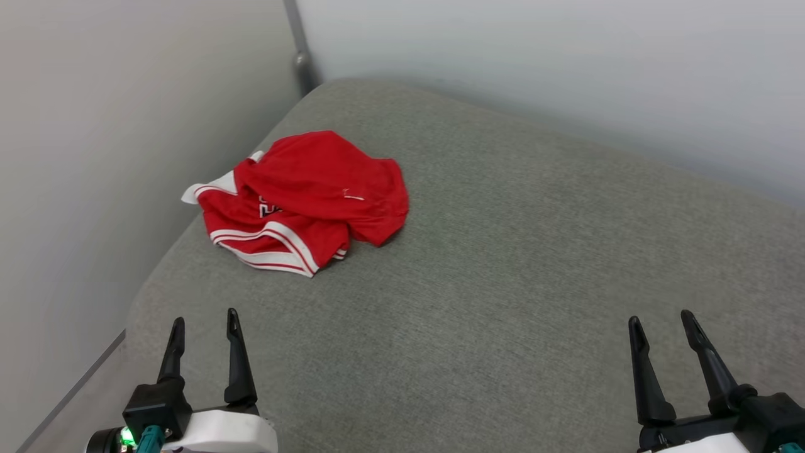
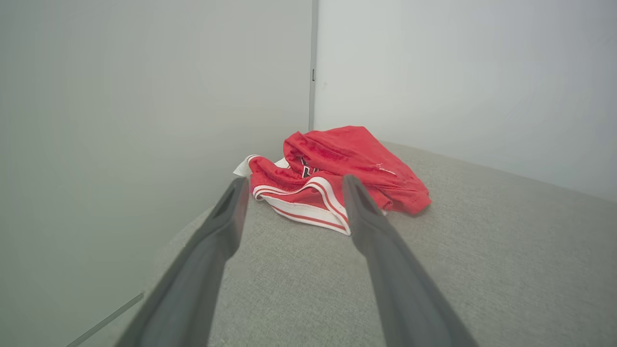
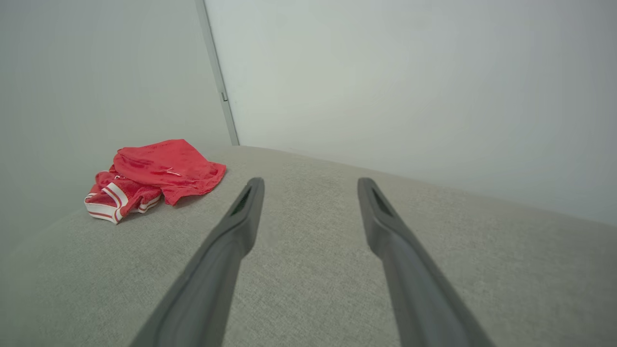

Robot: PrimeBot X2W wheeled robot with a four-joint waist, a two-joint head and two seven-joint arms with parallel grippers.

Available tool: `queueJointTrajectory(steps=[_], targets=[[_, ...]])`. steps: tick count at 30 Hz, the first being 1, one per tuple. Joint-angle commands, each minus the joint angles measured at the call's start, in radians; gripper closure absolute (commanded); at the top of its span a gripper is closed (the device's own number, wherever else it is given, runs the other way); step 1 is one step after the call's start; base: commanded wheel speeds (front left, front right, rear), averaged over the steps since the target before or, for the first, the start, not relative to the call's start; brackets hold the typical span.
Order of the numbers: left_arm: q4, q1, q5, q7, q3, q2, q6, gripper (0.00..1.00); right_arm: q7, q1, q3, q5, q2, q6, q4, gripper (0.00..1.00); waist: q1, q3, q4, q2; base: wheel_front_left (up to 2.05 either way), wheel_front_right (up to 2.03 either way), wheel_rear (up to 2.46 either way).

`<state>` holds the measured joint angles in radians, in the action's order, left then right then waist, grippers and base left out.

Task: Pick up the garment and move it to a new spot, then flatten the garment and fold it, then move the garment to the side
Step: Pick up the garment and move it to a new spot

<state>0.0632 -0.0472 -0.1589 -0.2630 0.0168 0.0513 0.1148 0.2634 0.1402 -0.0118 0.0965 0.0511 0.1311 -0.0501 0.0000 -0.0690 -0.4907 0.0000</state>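
The garment (image 1: 302, 198) lies crumpled in a heap on the grey cushioned surface (image 1: 503, 283), toward its far left corner. It is red with white and red striped trim and a bit of black-and-white lettering showing. My left gripper (image 1: 205, 321) stands open at the lower left, well short of the heap. In the left wrist view the garment (image 2: 337, 168) sits just beyond my open left gripper (image 2: 294, 185). My right gripper (image 1: 660, 319) is open at the lower right, far from it. From the right wrist the garment (image 3: 154, 176) lies off to the left of my right gripper (image 3: 311, 183).
Pale walls (image 1: 94, 157) meet in a corner (image 1: 302, 56) behind the garment and close off the surface on the left and far sides. The cushion's rounded left edge (image 1: 135, 302) drops off beside my left gripper.
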Motion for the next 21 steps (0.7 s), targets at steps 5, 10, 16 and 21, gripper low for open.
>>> queueJointTrajectory(steps=[5, 10, 16, 21], targets=[[-0.008, -0.009, -0.003, -0.003, -0.015, -0.002, 0.005, 0.0, 0.002, -0.014, 0.005, -0.005, -0.002, -0.001, 0.0, 0.0, 0.0, -0.006, -0.032, 0.0, 0.0, 0.0, 0.0], [-0.007, -0.001, -0.014, -0.003, -0.031, -0.001, 0.007, 0.0, 0.002, -0.013, 0.011, -0.016, -0.001, -0.001, -0.001, 0.0, 0.0, -0.015, -0.023, 0.0, 0.0, 0.0, 0.0], [0.02, 0.065, 0.009, -0.003, -0.091, 0.012, -0.029, 0.0, 0.002, -0.024, 0.01, -0.03, -0.001, -0.001, -0.009, 0.0, 0.0, -0.042, 0.0, 0.0, 0.0, 0.0, 0.0], [0.08, 0.222, 0.021, -0.003, -0.165, 0.079, -0.085, 0.0, 0.002, -0.055, 0.0, -0.059, -0.001, -0.001, -0.025, 0.0, 0.0, -0.106, 0.034, 0.0, 0.0, 0.0, 0.0]])
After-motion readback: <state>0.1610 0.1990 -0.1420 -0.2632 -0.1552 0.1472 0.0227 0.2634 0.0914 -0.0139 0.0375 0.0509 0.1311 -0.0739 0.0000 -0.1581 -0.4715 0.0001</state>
